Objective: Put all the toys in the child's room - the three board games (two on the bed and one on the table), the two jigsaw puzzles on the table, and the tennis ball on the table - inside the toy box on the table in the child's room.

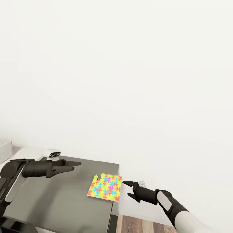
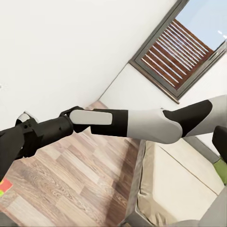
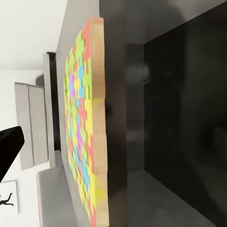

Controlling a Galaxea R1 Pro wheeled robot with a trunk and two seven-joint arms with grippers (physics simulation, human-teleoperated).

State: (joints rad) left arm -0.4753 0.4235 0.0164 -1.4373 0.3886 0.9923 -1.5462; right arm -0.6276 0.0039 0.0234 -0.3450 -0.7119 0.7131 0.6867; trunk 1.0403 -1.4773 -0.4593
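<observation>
Head view: I have the white wall (image 1: 129, 71) across most of the frame and the dark grey table (image 1: 61, 200) low at the left, with a strip of wood-plank floor (image 1: 142, 225) past its right edge. In the left wrist view I can see the bed (image 2: 179, 179), beige mattress on a grey frame, and a dark-framed window (image 2: 182, 45) above it. One jigsaw puzzle (image 1: 105, 187) lies flat on the table at its right-hand edge, its right side sticking out a little past that edge. My right gripper (image 1: 131, 189) sits off the table just beside the puzzle's right side, fingers spread apart and pointed at it, holding nothing and not touching it. The right wrist view shows the puzzle (image 3: 82, 127) edge-on, close ahead of the fingers. My left gripper (image 1: 72, 166) hovers over the table well to the left of the puzzle, fingers parted, empty. A small white object (image 1: 52, 153) sits beyond it.
</observation>
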